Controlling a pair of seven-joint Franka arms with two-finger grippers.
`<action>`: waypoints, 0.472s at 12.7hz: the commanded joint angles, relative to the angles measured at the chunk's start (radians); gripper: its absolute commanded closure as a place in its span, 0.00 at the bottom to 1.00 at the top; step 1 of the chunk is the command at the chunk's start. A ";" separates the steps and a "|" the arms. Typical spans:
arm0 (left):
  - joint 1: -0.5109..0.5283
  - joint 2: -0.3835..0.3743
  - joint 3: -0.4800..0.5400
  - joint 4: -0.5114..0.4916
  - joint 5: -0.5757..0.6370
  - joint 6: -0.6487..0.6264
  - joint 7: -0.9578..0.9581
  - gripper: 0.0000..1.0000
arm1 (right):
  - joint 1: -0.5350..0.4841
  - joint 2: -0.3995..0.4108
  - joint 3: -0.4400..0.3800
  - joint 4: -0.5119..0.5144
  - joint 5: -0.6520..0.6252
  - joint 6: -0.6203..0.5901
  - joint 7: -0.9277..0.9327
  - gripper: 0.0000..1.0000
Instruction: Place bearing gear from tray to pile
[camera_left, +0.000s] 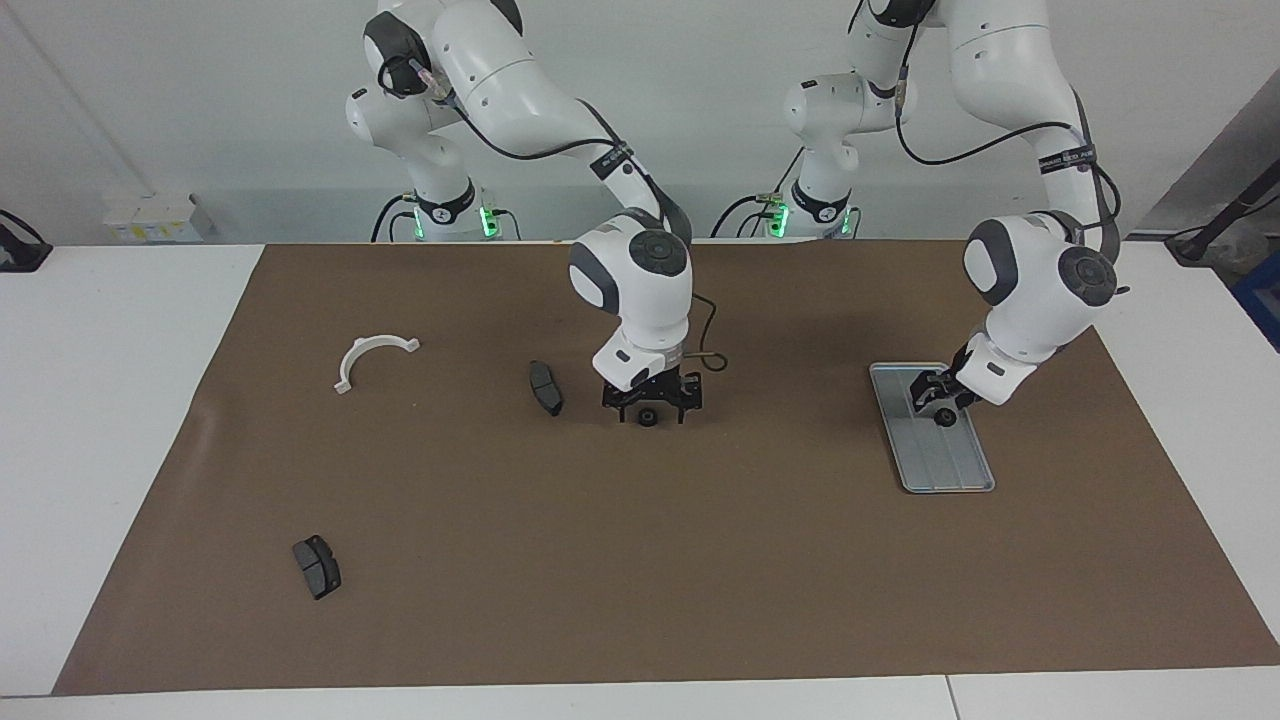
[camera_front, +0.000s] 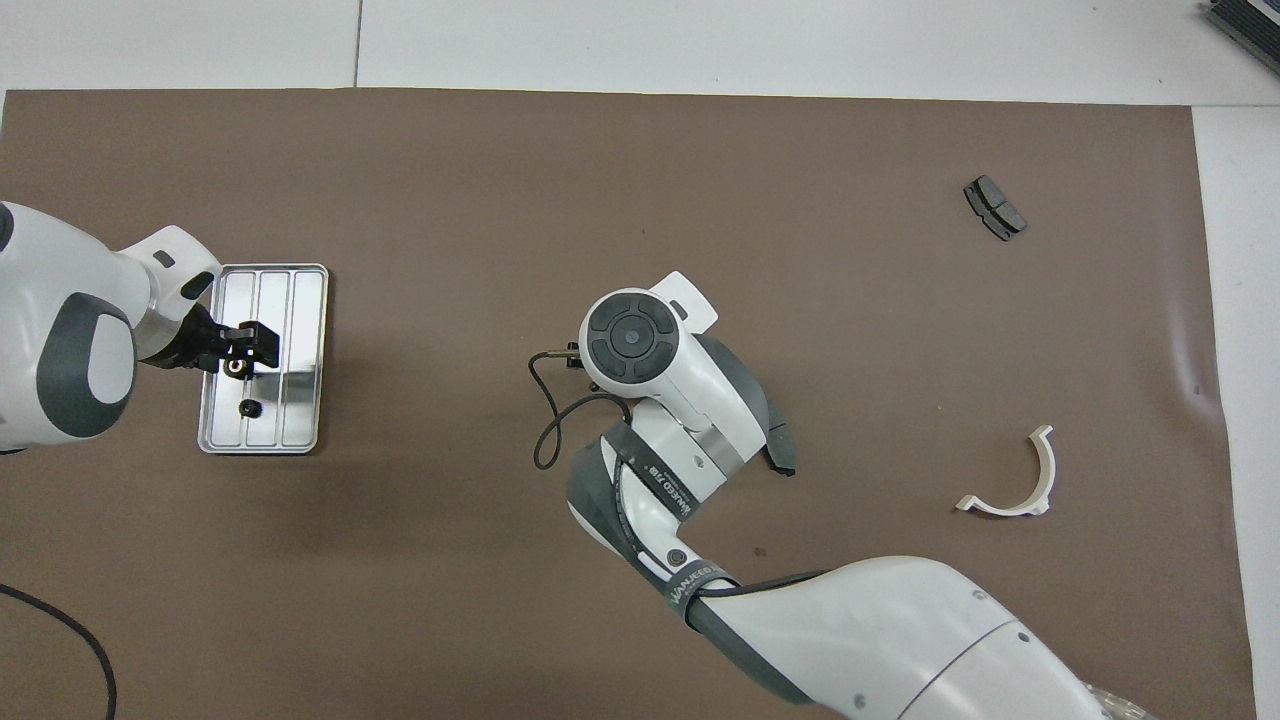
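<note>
My left end effector (camera_left: 938, 397) was low over the tray (camera_front: 300, 300), which sat at the left arm's end of the bench on the brown mat (camera_left: 640, 560). The bearing gear (camera_front: 237, 367) I wanted lay on the tray directly under that end effector, between its fingers, so the coming move looked to be a matter of closing and lifting rather than travelling sideways. The fingers stood partly open on either side of the ring, and I could not tell whether they already touched it. A smaller black part (camera_front: 247, 408) lay on the same tray, nearer to the robots. The tray's long axis ran toward and away from the robots. My right end effector (camera_left: 650, 398) was down at the mat in the middle of the bench, fingers spread wide around another black ring (camera_left: 648, 418) without gripping it, just beside one dark brake pad (camera_left: 545, 388) of the pile. The white bracket (camera_left: 372, 359) and the second brake pad (camera_left: 316, 566) lay well apart toward the right arm's end.
</note>
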 joint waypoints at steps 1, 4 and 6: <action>-0.002 -0.045 -0.006 -0.048 0.013 0.030 -0.140 0.26 | 0.005 0.005 0.000 -0.020 -0.019 0.018 0.025 0.08; -0.010 -0.051 -0.006 -0.048 0.028 0.051 -0.219 0.26 | 0.007 0.001 0.000 -0.039 -0.018 0.022 0.023 0.23; -0.008 -0.051 -0.004 -0.056 0.028 0.072 -0.248 0.27 | 0.007 0.001 0.000 -0.039 -0.018 0.021 0.026 0.42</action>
